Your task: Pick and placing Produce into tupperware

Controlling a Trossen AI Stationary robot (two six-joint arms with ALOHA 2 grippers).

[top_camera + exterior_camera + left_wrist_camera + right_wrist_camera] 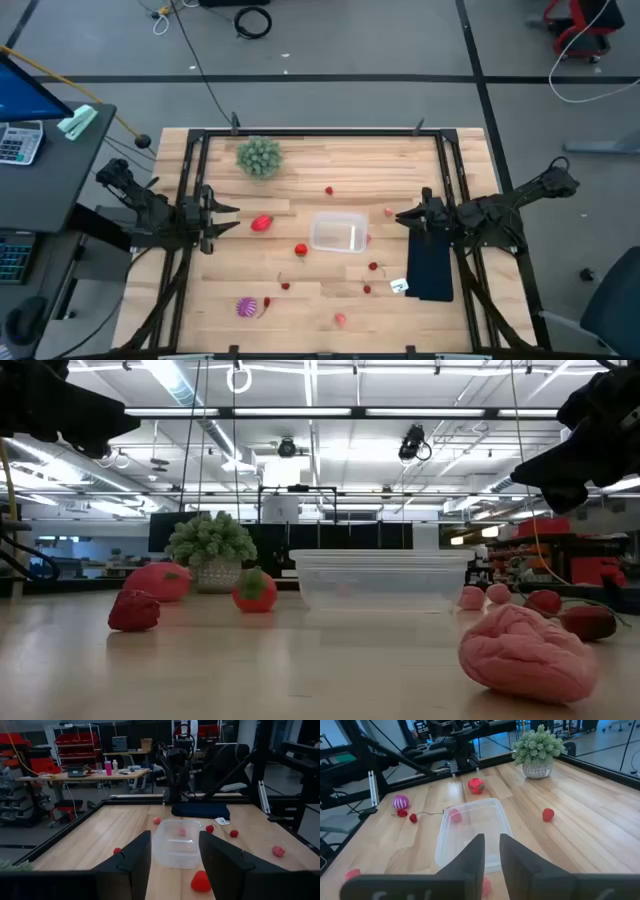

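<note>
At mid-table, tupperware [338,233] lies long axis left-right between spread left tool [232,218] and narrowly gapped right tool [399,217].

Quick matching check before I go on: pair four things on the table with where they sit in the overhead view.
Things:
1. green plant
2. spiky purple fruit
3. dark pad
4. clear tub

Places:
A. mid-table, between the two grippers
B. far left of the table
C. near left of the table
D. right side, under the right arm

Pairs: 1-B, 2-C, 3-D, 4-A
</note>
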